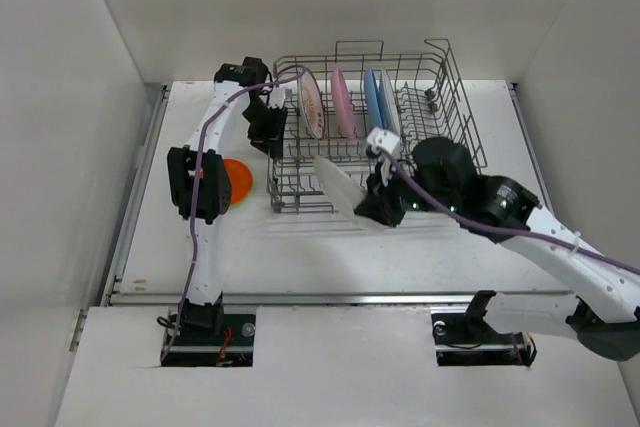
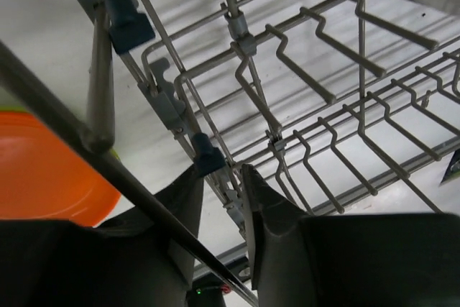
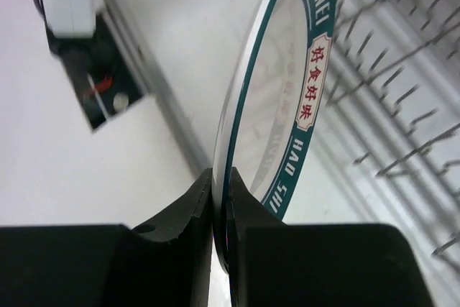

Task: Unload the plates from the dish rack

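Observation:
The grey wire dish rack point(image 1: 452, 97) stands at the back middle of the table. A white plate with an orange sunburst point(image 1: 312, 107), a pink plate point(image 1: 343, 104), a blue plate point(image 1: 373, 102) and a white plate point(image 1: 391, 107) stand upright in it. My right gripper point(image 1: 372, 199) is shut on the rim of a white plate with a teal band point(image 1: 338, 187), held tilted over the rack's front edge. The right wrist view shows this gripper point(image 3: 219, 174) and plate point(image 3: 277, 106) close up. My left gripper point(image 1: 270, 132) is open at the rack's left side. In its wrist view the left gripper point(image 2: 223, 174) straddles a rack wire point(image 2: 316, 84).
An orange plate point(image 1: 238, 182) lies flat on the table left of the rack, under the left arm, and also shows in the left wrist view point(image 2: 43, 170). White walls close in the table on both sides and at the back.

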You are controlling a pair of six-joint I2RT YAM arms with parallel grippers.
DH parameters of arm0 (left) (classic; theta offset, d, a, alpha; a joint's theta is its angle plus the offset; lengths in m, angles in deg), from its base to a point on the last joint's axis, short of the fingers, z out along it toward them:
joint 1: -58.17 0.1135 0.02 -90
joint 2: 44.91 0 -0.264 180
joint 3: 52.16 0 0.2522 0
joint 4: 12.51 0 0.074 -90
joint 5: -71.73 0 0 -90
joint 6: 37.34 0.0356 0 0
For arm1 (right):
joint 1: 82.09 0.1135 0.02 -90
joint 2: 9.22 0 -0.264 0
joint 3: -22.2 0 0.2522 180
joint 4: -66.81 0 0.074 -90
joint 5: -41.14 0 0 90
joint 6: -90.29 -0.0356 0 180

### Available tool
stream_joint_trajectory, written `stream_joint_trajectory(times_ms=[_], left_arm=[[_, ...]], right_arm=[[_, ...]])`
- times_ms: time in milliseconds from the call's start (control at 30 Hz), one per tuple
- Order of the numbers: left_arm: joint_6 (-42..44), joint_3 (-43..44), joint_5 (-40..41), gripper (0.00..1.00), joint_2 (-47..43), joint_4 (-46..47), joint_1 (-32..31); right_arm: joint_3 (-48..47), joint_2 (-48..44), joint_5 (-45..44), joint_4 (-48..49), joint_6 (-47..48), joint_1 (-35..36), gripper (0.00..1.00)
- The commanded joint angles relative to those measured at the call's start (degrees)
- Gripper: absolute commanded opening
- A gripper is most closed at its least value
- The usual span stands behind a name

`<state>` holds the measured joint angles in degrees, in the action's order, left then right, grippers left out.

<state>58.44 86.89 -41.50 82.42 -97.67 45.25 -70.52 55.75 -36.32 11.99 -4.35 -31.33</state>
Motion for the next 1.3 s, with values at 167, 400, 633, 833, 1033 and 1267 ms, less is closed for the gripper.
stream_joint_trajectory(times_ms=[167, 400, 633, 833, 1033, 1267], left_arm=[[1.25, 2.85, -1.56, 0.44, -0.58, 1.52, -1.22], [1.25, 2.32, -0.33, 0.49, -2.34, 1.52, -1.22], [1.25, 1.18, -0.33, 0.54, -3.67, 1.52, -1.22], [1.25, 1.18, 0.20, 0.60, -4.19, 1.52, -1.22], [1.25, 1.18, 0.20, 0.61, -4.19, 1.52, -1.22], [1.25, 1.70, 1.78, 0.64, -5.77, 1.52, -1.22]], right_arm=[[2.24, 9.71, -22.09, -9.64, -7.91, 17.25, 0.00], [-5.85, 30.81, -49.69, -19.84, -19.58, 25.88, 0.00], [-10.43, 41.72, -52.01, -19.86, -22.78, 27.37, 0.08], [-7.97, 44.01, -41.19, -12.21, -21.63, 27.37, 0.44], [-7.97, 41.92, -39.43, -10.97, -21.63, 27.37, 0.55], [-10.76, 35.77, -33.56, -10.45, -18.65, 27.37, 0.69]])
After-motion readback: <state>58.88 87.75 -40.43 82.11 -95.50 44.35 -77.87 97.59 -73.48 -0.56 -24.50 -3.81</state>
